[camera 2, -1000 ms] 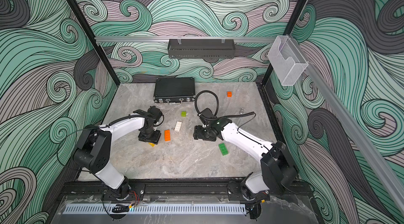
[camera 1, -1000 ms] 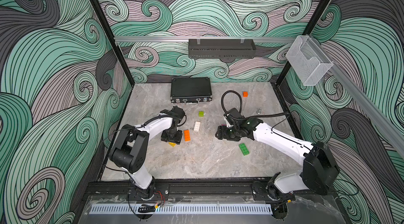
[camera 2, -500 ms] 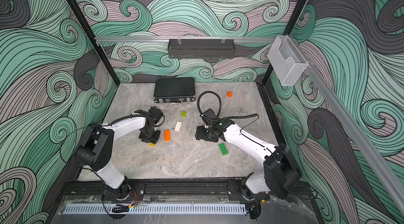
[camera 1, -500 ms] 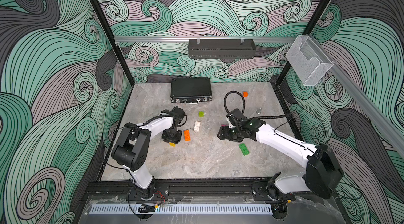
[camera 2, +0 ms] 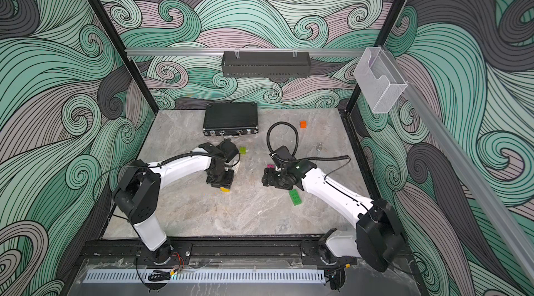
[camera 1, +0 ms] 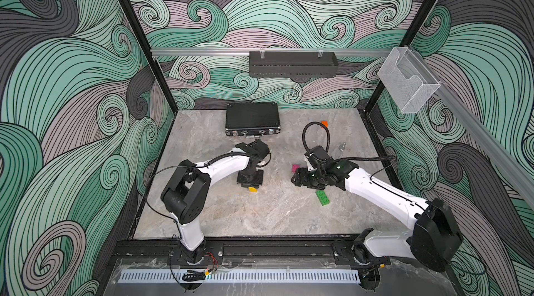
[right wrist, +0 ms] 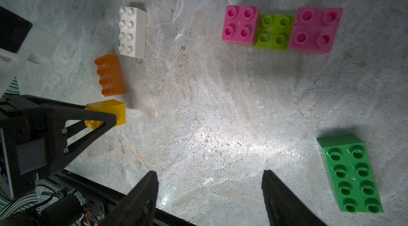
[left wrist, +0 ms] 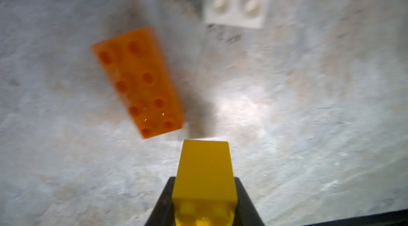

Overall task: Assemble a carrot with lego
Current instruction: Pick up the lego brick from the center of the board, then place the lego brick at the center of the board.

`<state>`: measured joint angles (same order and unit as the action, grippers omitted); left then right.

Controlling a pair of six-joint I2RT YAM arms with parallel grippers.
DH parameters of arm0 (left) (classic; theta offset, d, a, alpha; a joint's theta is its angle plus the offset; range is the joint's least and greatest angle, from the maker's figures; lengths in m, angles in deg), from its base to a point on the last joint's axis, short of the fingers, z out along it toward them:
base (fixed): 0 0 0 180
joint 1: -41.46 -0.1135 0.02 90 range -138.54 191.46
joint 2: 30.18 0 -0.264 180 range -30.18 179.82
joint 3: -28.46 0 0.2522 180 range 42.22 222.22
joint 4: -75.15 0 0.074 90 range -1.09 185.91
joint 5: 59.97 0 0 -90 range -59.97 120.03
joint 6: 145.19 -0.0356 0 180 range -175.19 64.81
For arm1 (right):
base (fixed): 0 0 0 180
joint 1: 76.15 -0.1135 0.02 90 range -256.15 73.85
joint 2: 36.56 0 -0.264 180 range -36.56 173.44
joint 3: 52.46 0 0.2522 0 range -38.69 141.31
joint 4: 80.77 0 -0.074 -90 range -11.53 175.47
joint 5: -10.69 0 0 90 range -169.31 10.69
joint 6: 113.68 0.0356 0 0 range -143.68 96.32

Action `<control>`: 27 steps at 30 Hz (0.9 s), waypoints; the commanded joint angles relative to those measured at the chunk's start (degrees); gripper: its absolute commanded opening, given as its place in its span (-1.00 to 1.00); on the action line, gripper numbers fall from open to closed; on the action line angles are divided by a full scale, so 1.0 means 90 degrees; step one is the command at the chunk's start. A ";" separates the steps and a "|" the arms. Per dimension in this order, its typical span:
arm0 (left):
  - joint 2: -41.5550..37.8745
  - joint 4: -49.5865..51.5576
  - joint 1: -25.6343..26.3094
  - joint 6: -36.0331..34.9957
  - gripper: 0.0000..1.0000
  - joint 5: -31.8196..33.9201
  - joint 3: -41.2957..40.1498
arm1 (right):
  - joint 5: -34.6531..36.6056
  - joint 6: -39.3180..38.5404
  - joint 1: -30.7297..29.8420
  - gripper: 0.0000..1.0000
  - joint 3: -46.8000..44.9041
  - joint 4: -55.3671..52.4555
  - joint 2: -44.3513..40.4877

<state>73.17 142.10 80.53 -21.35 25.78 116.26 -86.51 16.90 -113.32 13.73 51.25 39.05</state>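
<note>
- The left gripper [left wrist: 204, 194] is clamped on the yellow brick [left wrist: 205, 165], whose studs face the wrist.
- The orange brick [left wrist: 139, 81] lies near the yellow one, on the counter [right wrist: 198, 103].
- The right gripper [right wrist: 209, 174] stands open and empty, with the dark green brick [right wrist: 351, 174] beside one finger.

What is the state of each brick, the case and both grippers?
left gripper: shut on yellow brick
right gripper: open, empty
yellow brick: gripped
long orange brick: loose, studs up
white brick: loose, studs up
dark green brick: loose, studs up
pink-lime-pink row: touching, studs up
black briefcase: closed
</note>
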 commanded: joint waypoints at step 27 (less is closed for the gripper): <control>0.2103 0.1064 0.1228 0.1811 0.44 0.0561 0.2626 | 0.0150 -0.0017 0.0847 0.58 -0.0580 -0.0519 -0.1100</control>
<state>92.38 149.12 91.15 -6.05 29.30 137.85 -85.55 17.16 -106.15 9.34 47.49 30.29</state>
